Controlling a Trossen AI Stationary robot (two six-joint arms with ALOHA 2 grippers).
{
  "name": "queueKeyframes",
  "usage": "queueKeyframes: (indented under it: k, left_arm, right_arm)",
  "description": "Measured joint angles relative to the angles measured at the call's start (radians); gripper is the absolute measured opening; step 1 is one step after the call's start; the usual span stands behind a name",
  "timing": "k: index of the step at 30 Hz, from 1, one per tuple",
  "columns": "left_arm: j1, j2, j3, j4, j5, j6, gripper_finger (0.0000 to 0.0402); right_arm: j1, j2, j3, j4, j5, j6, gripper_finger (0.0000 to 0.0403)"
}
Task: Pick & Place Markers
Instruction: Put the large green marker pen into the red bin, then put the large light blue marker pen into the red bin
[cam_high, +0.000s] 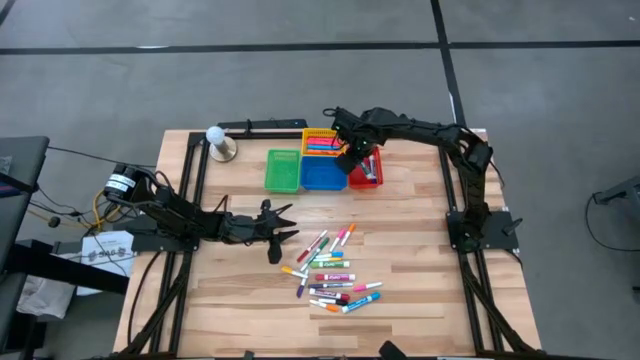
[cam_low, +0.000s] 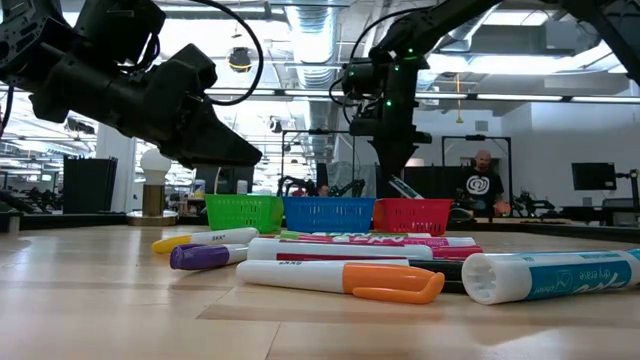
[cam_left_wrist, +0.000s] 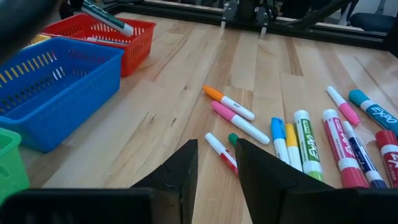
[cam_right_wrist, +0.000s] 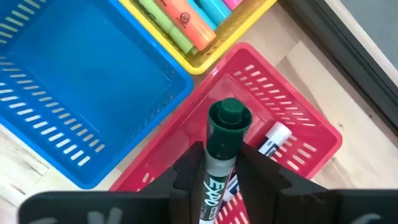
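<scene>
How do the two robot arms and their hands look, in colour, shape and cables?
Both arms are black, made of jointed, angular segments. The left arm has loose black cables and a yellow bundle near its base. The left hand ends in two dark, wedge-shaped fingers. The right arm shows small green lights in the low view; the right hand has matching dark fingers.

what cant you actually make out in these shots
- Red basket contents: the right gripper and its green marker cover much of the floor in the right wrist view.
- Yellow basket: cut off by the frame edge there.
- Marker pile labels: too small from above.
- Green basket interior: wall hides it in the low view.
</scene>
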Motion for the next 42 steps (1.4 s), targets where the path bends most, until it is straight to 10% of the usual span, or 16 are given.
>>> queueKeyframes:
  k: [15,42]
  left_arm:
    - [0.000,0.000,0.000,0.000,0.000,0.000,0.0108]
    - [-0.002,0.000,0.000,-0.002,0.000,0.000,0.0108]
  right_arm:
    - [0.003,0.000,0.000,-0.031,0.001,0.001,0.0152]
    - [0.169,-0.097,0.000,-0.213,0.004,-0.124,0.0130]
